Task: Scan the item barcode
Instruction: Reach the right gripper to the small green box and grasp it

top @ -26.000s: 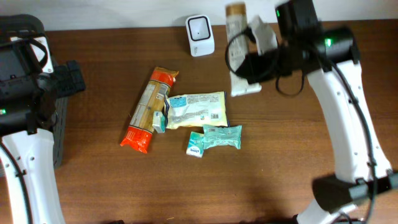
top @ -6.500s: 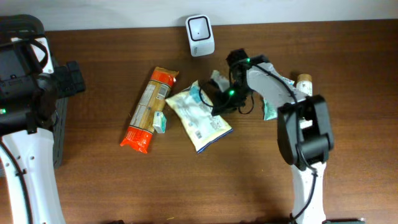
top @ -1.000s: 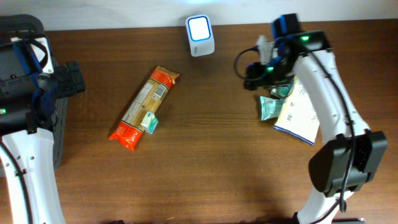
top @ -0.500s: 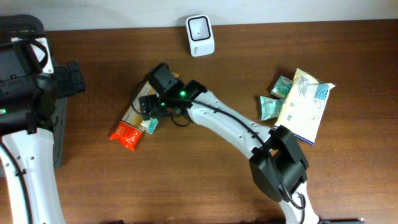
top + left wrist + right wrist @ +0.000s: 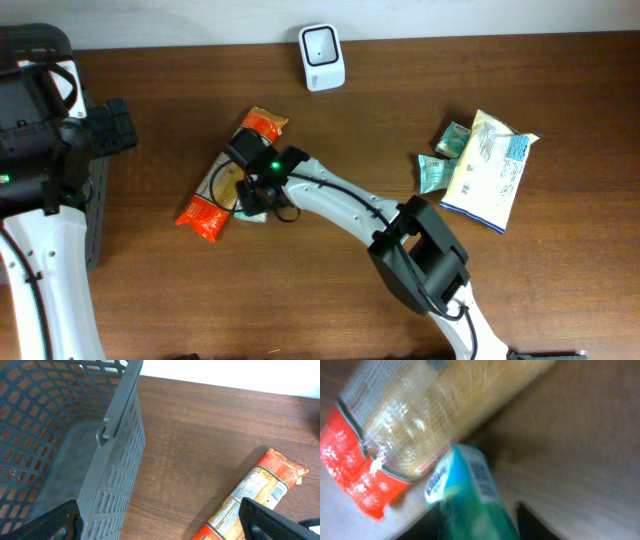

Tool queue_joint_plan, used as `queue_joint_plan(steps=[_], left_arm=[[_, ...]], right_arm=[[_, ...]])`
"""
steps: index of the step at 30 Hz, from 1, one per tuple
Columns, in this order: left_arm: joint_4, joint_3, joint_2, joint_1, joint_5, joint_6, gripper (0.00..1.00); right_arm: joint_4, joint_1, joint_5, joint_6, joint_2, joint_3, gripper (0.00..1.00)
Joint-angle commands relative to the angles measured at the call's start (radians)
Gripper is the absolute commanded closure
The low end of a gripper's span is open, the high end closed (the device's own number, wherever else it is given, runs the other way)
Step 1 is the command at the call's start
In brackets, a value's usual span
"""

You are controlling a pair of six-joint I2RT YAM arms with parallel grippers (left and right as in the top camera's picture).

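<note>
The right claw (image 5: 475,515) straddles a small teal packet (image 5: 467,495); the blurred wrist view seems to show a half-closed pinch, though a firm hold is uncertain. The packet lies against the pasta bag (image 5: 222,178) on the bench (image 5: 330,260), well apart from the scanner (image 5: 322,44). The left claw (image 5: 160,525) gapes empty beside the basket (image 5: 115,445), parked clear.

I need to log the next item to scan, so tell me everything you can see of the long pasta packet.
The pasta packet is a long clear film bag showing pale yellow strands inside, with orange-red printed ends and a white label panel. It lies flat and diagonal on the brown table, sealed as far as shows. A small teal tissue pack lies against its side, where the right claw reaches. The left claw does not touch it.
</note>
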Motion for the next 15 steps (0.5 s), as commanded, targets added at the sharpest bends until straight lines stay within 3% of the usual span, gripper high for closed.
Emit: queue_joint_plan(steps=[1, 4, 8, 9, 11, 14, 15], left_arm=[[0.003, 0.008, -0.004, 0.002, -0.007, -0.009, 0.01], [0.003, 0.008, -0.004, 0.002, -0.007, -0.009, 0.01], [0.002, 0.008, -0.004, 0.002, -0.007, -0.009, 0.01], [0.003, 0.008, -0.004, 0.002, -0.007, -0.009, 0.01], [0.003, 0.008, -0.004, 0.003, -0.007, -0.009, 0.01], [0.002, 0.008, -0.004, 0.002, -0.007, -0.009, 0.01], [0.003, 0.008, -0.004, 0.003, -0.007, -0.009, 0.01]], right_arm=[[-0.110, -0.078, -0.050, -0.051, -0.012, 0.029, 0.79], [-0.200, -0.147, -0.056, -0.208, -0.033, 0.065, 0.83], [-0.309, -0.202, -0.175, -0.801, -0.035, 0.105, 0.82], [-0.354, -0.207, -0.182, -0.958, -0.036, 0.105, 0.76], [-0.420, -0.208, -0.178, -1.103, -0.039, 0.114, 0.66], [-0.467, -0.218, -0.178, -1.059, -0.040, 0.201, 0.19], [-0.467, -0.219, -0.178, -0.969, -0.040, 0.245, 0.17]])
